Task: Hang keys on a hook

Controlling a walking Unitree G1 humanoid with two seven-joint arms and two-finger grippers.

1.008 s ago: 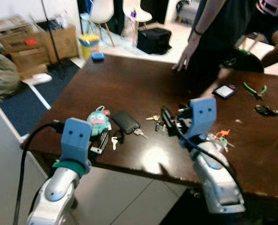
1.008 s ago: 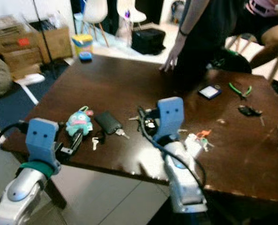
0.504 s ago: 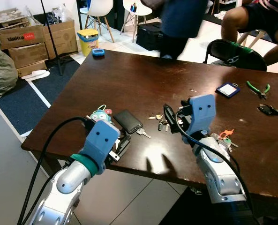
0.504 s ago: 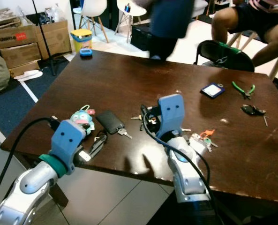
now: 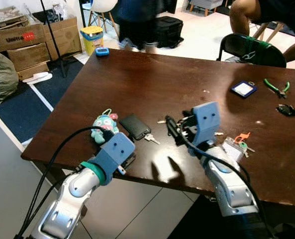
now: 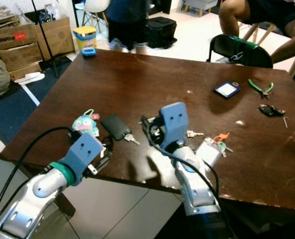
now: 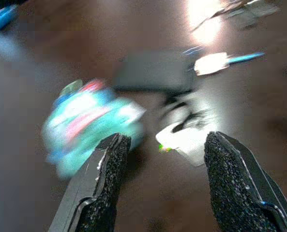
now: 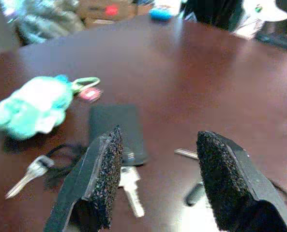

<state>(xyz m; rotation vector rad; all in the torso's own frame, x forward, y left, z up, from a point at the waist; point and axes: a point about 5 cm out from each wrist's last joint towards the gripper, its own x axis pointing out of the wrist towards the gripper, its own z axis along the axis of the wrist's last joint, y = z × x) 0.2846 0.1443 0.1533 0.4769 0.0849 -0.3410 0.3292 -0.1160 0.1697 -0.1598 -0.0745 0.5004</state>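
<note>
A bunch of keys lies near the front of the dark wooden table point(image 5: 157, 79): a teal plush charm point(image 5: 103, 123), a black key pouch point(image 5: 135, 126) and a silver key point(image 5: 149, 139). In the left wrist view the plush point(image 7: 85, 121), the pouch point(image 7: 153, 72) and a silver key on a black loop sit just ahead of my open left gripper point(image 7: 162, 193). My left gripper point(image 5: 128, 160) hovers beside the plush. My right gripper point(image 5: 174, 129) stands open right of the pouch, low over the table, with the pouch point(image 8: 116, 128) and the key point(image 8: 131, 186) ahead of its fingers point(image 8: 104, 179). Nothing is held.
More keys with an orange tag point(image 5: 239, 137) lie right of my right arm. A blue card holder point(image 5: 243, 89), green pliers point(image 5: 276, 87) and a black item point(image 5: 289, 110) sit at the far right. A person point(image 5: 135, 20) stands at the far edge; another sits by a black chair point(image 5: 251, 50).
My left arm has moved right and down by the plush. The standing person has walked left along the far side. My right gripper has shifted a little and come down.
</note>
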